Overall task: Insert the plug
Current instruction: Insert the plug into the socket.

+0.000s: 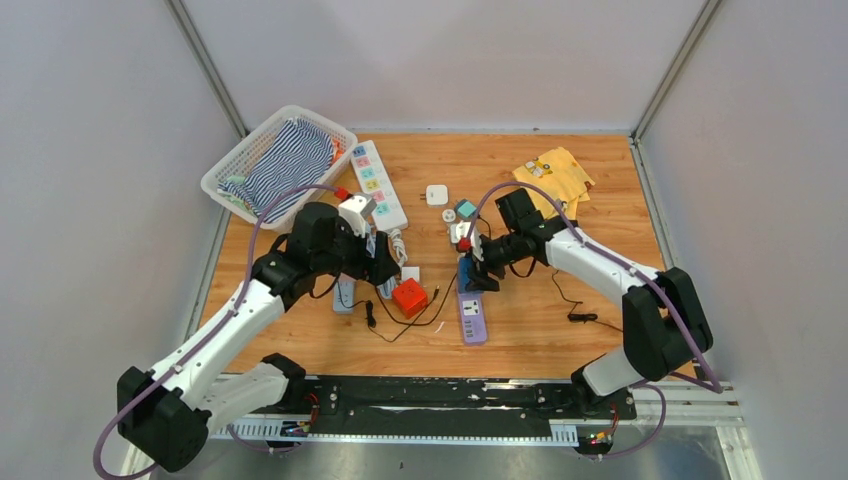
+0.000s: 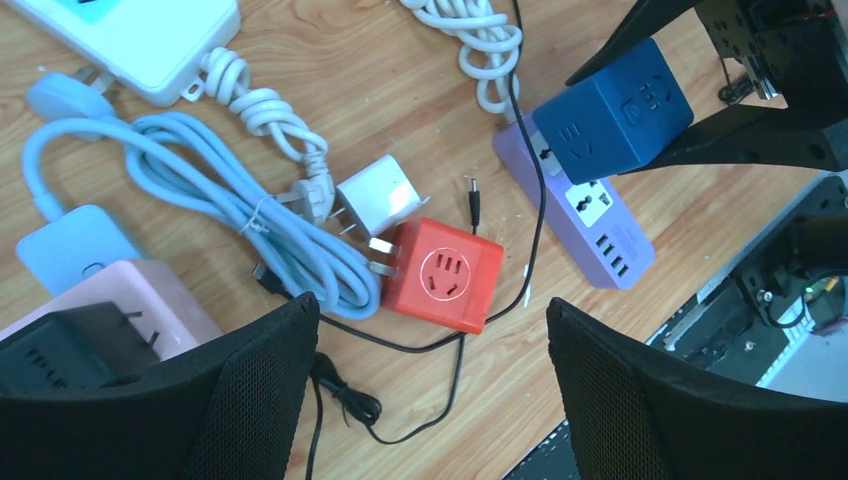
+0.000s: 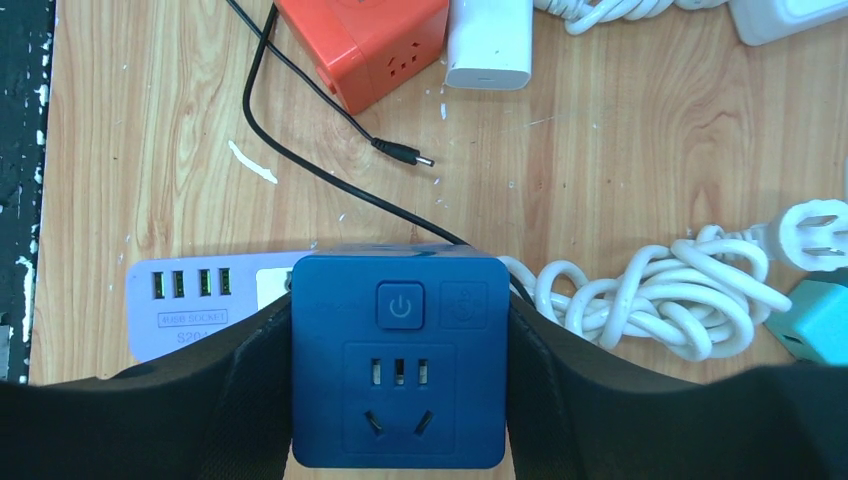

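Basket (image 1: 232,160) of striped cloth (image 1: 295,160), yellow cloth (image 1: 555,175)

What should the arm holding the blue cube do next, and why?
Probably lower it gently straight down. The right gripper is clamped on the blue cube, which is held above the purple power strip, and the pictures cannot show whether its prongs are lined up with the socket.
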Controlling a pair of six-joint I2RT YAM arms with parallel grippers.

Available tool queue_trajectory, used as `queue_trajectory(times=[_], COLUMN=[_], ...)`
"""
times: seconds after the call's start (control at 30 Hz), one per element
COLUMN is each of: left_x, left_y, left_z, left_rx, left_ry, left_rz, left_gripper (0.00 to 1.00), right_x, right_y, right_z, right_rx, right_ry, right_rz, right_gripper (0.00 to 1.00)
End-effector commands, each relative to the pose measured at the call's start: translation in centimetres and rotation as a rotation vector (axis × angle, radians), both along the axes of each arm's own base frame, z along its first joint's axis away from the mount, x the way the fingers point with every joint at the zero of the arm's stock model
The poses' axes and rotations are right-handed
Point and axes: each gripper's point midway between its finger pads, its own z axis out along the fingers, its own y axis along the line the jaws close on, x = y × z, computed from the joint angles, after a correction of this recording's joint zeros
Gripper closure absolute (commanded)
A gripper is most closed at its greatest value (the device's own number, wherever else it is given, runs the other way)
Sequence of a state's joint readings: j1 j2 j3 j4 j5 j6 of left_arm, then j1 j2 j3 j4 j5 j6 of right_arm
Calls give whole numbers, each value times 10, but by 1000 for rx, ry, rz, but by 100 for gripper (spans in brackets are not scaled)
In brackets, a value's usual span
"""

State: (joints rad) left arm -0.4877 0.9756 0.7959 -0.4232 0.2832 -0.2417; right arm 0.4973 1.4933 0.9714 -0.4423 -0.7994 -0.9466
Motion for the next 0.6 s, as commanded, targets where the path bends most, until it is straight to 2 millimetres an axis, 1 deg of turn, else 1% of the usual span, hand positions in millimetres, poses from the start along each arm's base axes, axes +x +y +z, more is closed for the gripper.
queue_trajectory(times=[0.0, 0.07, 0.1, 0.17, 0.27, 0.3, 0.37, 0.43, 0.5, 0.57], left_x=[3, 5, 6, 6, 5, 6, 5, 6, 6, 7], left_y=[-13, -10, -9, -7, -7, -7, -6, -5, -3, 0], left_z=[16, 14, 14, 13, 11, 11, 10, 9, 9, 9], left_rx=[-62, -39, -33, -24, -22, -22, -19, -11, 2, 18], left_ry=[-15, -19, -21, -23, -19, -20, -20, -24, -28, -36], left_rz=[-43, -34, -31, -24, -22, -22, -24, -21, -17, -13], left_gripper=[14, 14, 13, 13, 13, 13, 13, 13, 13, 13], right_x=[-5, -5, -6, -9, -9, -6, -1, 1, 2, 3], right_y=[-1, -1, -2, -2, -4, -6, -9, -10, -11, -12], right_z=[14, 16, 15, 12, 5, 2, -2, -5, -4, 2], right_rx=[14, 15, 12, 11, -2, -21, -56, -72, -79, -92], right_ry=[12, 17, 24, 32, 14, 9, 10, 16, 19, -2], right_rz=[-30, -43, -46, -33, -8, -18, -34, -41, -44, -53], right_gripper=[34, 33, 35, 41, 45, 50, 65, 77, 81, 86])
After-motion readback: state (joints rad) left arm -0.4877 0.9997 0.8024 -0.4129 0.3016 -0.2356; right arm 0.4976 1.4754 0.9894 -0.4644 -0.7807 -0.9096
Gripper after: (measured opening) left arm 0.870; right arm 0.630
